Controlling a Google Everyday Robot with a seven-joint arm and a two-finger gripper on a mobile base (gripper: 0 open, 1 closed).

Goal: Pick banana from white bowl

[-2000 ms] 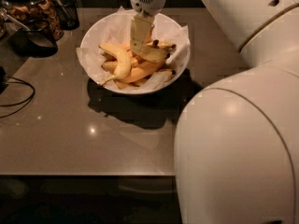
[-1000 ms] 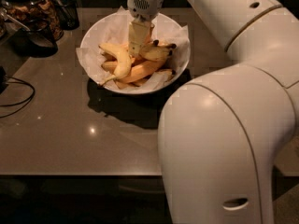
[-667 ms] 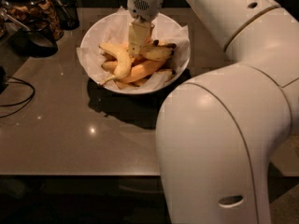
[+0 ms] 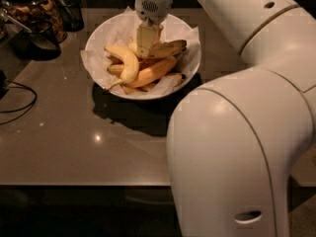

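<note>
The white bowl (image 4: 98, 38), lined with crinkled white paper, stands at the back middle of the table and holds several bananas. A gently curved yellow banana (image 4: 170, 47) with a dark tip lies at the top right of the pile. My gripper (image 4: 144, 47) comes straight down into the bowl and reaches the pile at that banana's left end, which it hides. A bright, sharply bent banana (image 4: 127, 63) with a long thin stem lies to the left. An orange-toned banana (image 4: 154, 72) lies below.
My large white arm (image 4: 232, 147) fills the right and front of the view and hides the table there. A glass jar (image 4: 34, 9) and a dark scoop (image 4: 37, 41) stand at the back left. A black cable (image 4: 19, 107) lies at the left edge.
The arm's big near link has swung left and covers more of the view. The gripper has stayed down in the bowl at about the same spot. The top right banana has shifted slightly up; the other bananas have not moved.
</note>
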